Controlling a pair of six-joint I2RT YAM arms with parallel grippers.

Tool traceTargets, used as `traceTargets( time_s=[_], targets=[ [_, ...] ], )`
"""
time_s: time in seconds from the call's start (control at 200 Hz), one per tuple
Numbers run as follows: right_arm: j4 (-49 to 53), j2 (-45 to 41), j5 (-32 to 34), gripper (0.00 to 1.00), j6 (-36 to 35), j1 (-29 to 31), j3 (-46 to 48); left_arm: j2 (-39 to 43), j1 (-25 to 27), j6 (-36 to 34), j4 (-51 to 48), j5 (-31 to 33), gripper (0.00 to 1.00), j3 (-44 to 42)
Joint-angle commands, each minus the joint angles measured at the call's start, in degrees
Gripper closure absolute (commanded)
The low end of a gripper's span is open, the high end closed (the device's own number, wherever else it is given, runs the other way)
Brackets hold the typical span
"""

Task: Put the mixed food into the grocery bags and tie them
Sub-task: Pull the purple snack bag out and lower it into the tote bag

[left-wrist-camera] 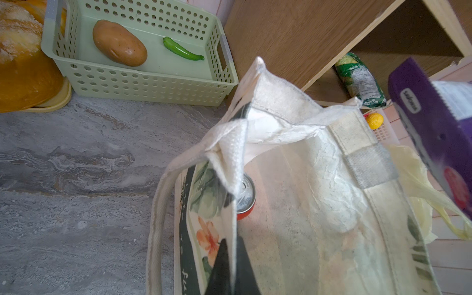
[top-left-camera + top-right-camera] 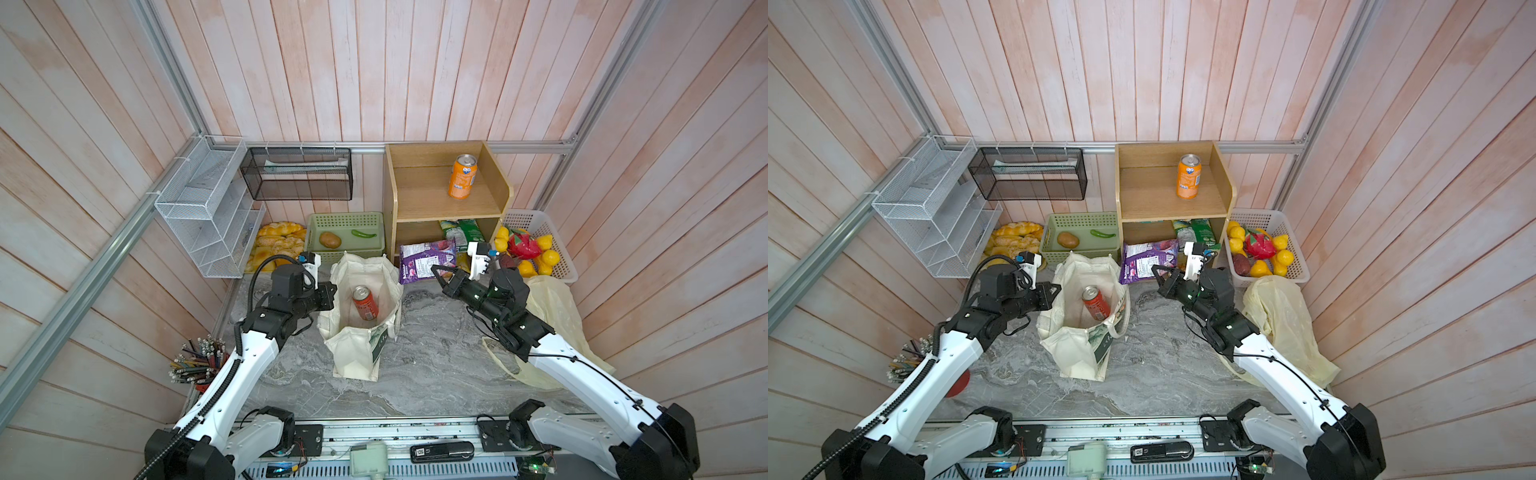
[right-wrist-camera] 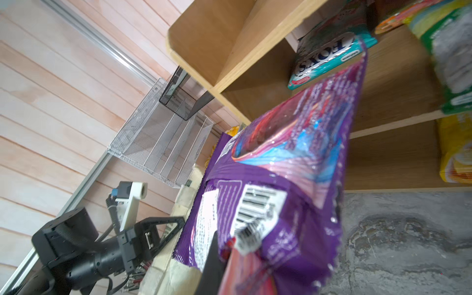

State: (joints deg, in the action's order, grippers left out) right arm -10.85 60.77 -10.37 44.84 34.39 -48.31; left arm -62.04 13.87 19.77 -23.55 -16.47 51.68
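The cream canvas tote (image 2: pixel 353 357) is standing open mid-table with the red soda can (image 2: pixel 365 303) sitting on its floor. The left gripper (image 1: pixel 231 265) is pinching the tote's flower-printed side wall, jaws closed on the fabric. Behind, the green basket (image 2: pixel 353 251) is holding a potato (image 2: pixel 330 239) and a green pepper (image 2: pixel 363 233), the white basket (image 2: pixel 525 219) is holding yellow fruit (image 2: pixel 550 257), and the pale-yellow plastic bag (image 2: pixel 555 309) is lying crumpled under the right arm.

The right gripper (image 3: pixel 224 255), clamped tight on one end of the purple snack packet (image 2: pixel 424 262), is holding it clear of the table in front of the wooden shelf (image 2: pixel 432 199), just beside the tote's far corner.

The packet is showing glossy, crinkled foil with a serrated edge and a white barcode label (image 3: pixel 255 204), its small print blurring past reading, while a teal packet (image 3: pixel 329 63) on the shelf is showing "FOXS" upside down.
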Motion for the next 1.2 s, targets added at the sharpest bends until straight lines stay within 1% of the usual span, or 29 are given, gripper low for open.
traceTargets(
  time_s=[0.0, 0.17, 0.46, 0.595, 0.66, 0.745, 0.93, 1.08, 1.195],
  targets=[
    [5.8, 0.6, 3.0, 1.00, -8.6, 3.0, -6.9, 0.3, -0.2, 0.4, 0.4, -1.1, 1.00, 0.6],
    [11.2, 6.6, -1.7, 1.00, -16.7, 4.4, -15.5, 0.5, -0.2, 0.4, 0.3, -1.1, 1.00, 0.7],
    [21.2, 16.4, -11.8, 1.00, -29.3, 6.8, -25.9, 0.7, -0.2, 0.2, -0.7, -0.9, 1.00, 2.0],
    [28.3, 22.0, -13.8, 1.00, -37.1, 8.6, -30.5, 0.4, -0.2, 0.2, -0.8, -1.0, 1.00, 2.3],
    [31.4, 24.6, -13.9, 1.00, -40.4, 9.2, -32.1, 0.3, -0.2, 0.3, -0.8, -1.0, 1.00, 2.4],
    [33.7, 27.2, -16.2, 1.00, -44.4, 9.5, -32.9, 0.3, -0.2, 0.4, -0.9, -0.8, 1.00, 2.4],
    [36.6, 31.9, -24.1, 1.00, -50.3, 10.8, -34.7, 0.1, -0.2, 0.4, -1.1, -0.9, 1.00, 2.9],
    [42.3, 37.0, -24.8, 1.00, -54.6, 13.5, -39.5, -0.4, -0.2, 0.5, -1.0, -1.0, 1.00, 3.1],
    [48.0, 41.7, -22.4, 1.00, -57.0, 15.2, -44.0, -0.7, -0.2, 0.7, -0.7, -1.3, 1.00, 3.1]
  ],
)
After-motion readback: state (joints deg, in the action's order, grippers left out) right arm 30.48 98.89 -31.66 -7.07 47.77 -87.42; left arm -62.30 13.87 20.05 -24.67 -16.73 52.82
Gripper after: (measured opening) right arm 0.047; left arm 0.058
